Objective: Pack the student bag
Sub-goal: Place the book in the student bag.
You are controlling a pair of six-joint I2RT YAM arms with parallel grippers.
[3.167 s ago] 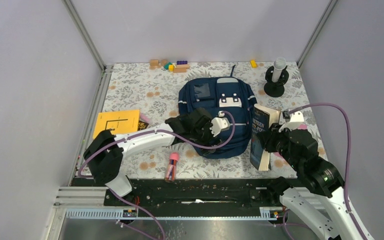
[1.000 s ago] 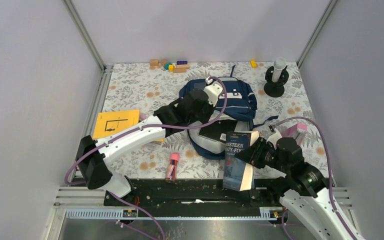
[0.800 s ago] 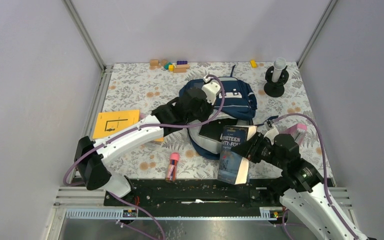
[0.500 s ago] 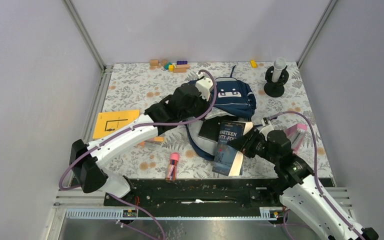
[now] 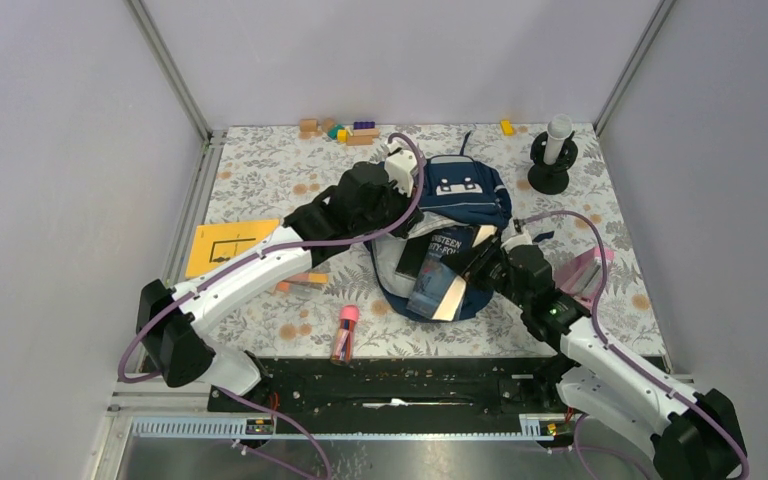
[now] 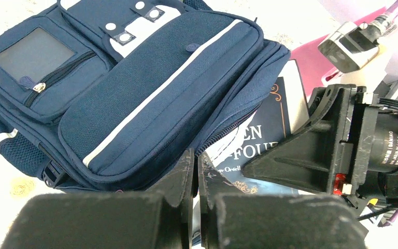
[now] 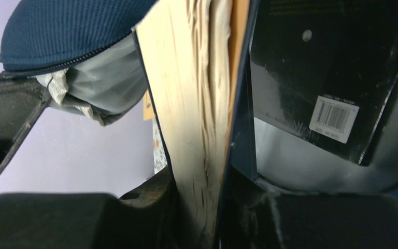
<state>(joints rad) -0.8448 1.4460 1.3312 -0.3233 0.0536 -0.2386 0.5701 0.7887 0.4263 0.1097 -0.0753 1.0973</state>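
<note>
Well, at centre-left the left end effector (image 6: 197, 165), pressed together on its flap, props open the student bag (image 5: 465, 190) mid-worktop (image 5: 260, 180). Right of that, a book (image 5: 438, 272) sits half inside, pinched by the right end effector (image 7: 199, 199). Next, I reckon: push deeper, then release.

Your left arm (image 5: 250, 270) reaches forward and inward, and your left gripper (image 6: 196, 158) is pinched fully closed on the flap of the student bag (image 6: 150, 88). Your right arm (image 5: 600, 350) stretches forward and leftward. Your right gripper (image 7: 197, 199) clamps a book (image 7: 186, 93), jaws partly apart.
</note>
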